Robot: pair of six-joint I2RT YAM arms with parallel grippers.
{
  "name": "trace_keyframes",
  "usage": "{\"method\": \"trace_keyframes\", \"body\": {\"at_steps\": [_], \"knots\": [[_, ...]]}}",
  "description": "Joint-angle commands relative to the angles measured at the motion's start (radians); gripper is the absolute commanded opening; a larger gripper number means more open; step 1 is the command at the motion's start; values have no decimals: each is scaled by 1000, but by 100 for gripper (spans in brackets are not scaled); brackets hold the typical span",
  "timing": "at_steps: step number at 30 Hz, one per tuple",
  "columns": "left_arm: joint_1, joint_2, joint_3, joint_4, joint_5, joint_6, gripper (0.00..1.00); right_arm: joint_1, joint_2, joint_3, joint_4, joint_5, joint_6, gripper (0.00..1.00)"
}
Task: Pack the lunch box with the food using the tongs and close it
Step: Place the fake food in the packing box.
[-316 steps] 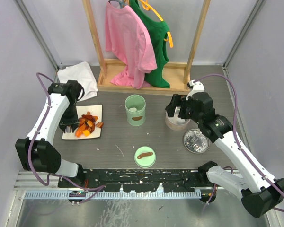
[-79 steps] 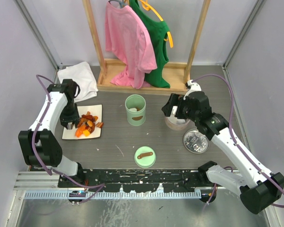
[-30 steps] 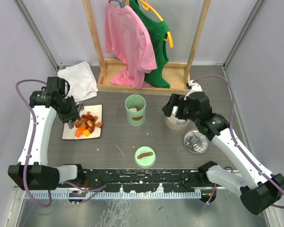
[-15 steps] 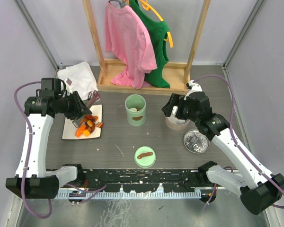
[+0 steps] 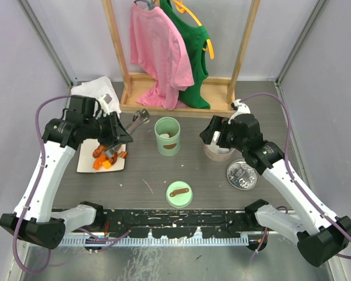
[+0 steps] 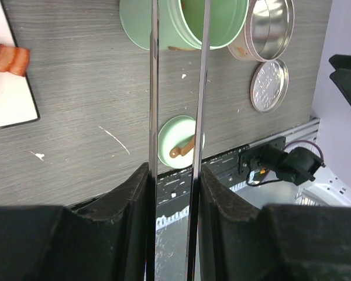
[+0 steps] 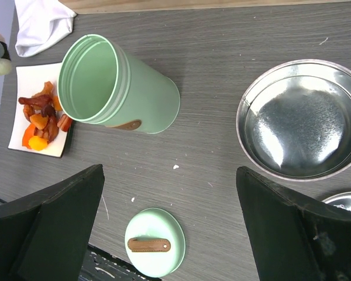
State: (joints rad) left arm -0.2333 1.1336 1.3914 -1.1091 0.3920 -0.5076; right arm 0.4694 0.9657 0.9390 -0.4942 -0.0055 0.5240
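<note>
My left gripper (image 5: 118, 136) is shut on the tongs (image 5: 136, 119), which are lifted and slant toward the open green lunch box (image 5: 167, 136). In the left wrist view the two thin tong arms (image 6: 154, 88) run up between my fingers (image 6: 134, 196), and their tips are cut off by the frame above the lunch box (image 6: 222, 35). The food (image 5: 102, 158) lies on a white plate (image 5: 118, 166). The round green lid (image 5: 179, 194) lies flat in front. My right gripper (image 7: 168, 172) hangs open and empty beside the lunch box (image 7: 123, 88).
A metal bowl (image 5: 217, 152) sits under the right wrist, with its metal lid (image 5: 242, 174) beside it. A white cloth (image 5: 96, 96) lies behind the plate. A wooden rack (image 5: 175, 105) with pink and green shirts stands at the back.
The left arm has risen off the plate and swung the tongs right, toward the lunch box. The right arm has stayed put.
</note>
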Motion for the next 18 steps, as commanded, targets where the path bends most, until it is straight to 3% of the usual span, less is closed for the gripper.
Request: {"method": "trace_keyframes", "body": {"at_steps": [1, 18], "knots": [[-52, 10, 53, 91, 9, -6, 25, -2, -37, 26, 45, 0, 10, 100], [-324, 128, 110, 96, -155, -6, 27, -3, -54, 22, 46, -1, 21, 100]]}}
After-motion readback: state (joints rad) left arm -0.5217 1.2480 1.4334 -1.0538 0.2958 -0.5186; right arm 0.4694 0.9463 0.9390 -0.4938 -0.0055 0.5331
